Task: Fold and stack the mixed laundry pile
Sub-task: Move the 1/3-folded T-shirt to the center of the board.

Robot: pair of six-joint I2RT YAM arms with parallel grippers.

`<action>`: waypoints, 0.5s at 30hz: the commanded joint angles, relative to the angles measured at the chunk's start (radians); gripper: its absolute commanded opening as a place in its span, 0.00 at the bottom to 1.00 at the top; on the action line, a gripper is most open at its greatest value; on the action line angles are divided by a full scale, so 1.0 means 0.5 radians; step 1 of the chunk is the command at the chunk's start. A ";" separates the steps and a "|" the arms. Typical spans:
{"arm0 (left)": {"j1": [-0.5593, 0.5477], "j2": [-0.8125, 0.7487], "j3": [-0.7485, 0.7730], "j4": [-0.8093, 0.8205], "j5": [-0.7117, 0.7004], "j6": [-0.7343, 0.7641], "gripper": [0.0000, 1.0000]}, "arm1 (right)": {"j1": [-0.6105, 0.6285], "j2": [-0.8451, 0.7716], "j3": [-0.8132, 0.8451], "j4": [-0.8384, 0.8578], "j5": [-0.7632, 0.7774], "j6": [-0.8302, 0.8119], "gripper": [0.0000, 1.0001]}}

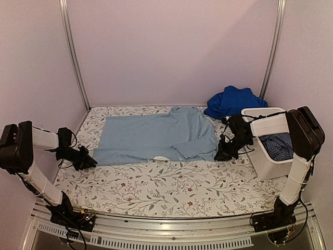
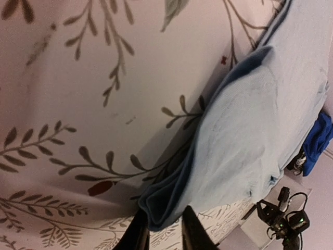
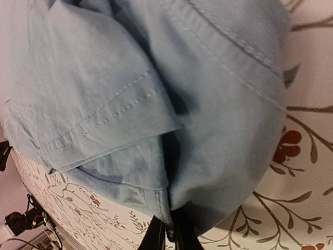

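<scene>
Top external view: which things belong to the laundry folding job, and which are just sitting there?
Job: pale blue shirt, royal blue garment, dark blue check garment in the tub.
Just there: white tub, leaf-patterned table cover.

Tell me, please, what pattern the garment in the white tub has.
The garment in the tub is a dark blue small check, clearest in the top view.

The shirt (image 1: 156, 136) left of the tub (image 1: 268, 166) is plain pale blue, with its hems stitched in lighter thread. The tub is white, and the cloth (image 1: 277, 144) inside it is dark blue with a small check. Behind the tub lies 1 royal blue garment (image 1: 234, 101). Under the tub, the table cover (image 1: 171, 190) is white with grey-green leaves and small red flowers.
</scene>
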 commanded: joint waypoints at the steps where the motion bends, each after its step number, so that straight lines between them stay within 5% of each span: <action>1: -0.006 0.077 0.021 -0.059 -0.156 0.008 0.04 | 0.008 -0.005 0.068 -0.143 0.093 0.007 0.01; 15: 0.004 -0.166 0.146 -0.724 -0.503 0.213 0.00 | 0.033 -0.328 -0.228 -0.472 -0.030 0.202 0.00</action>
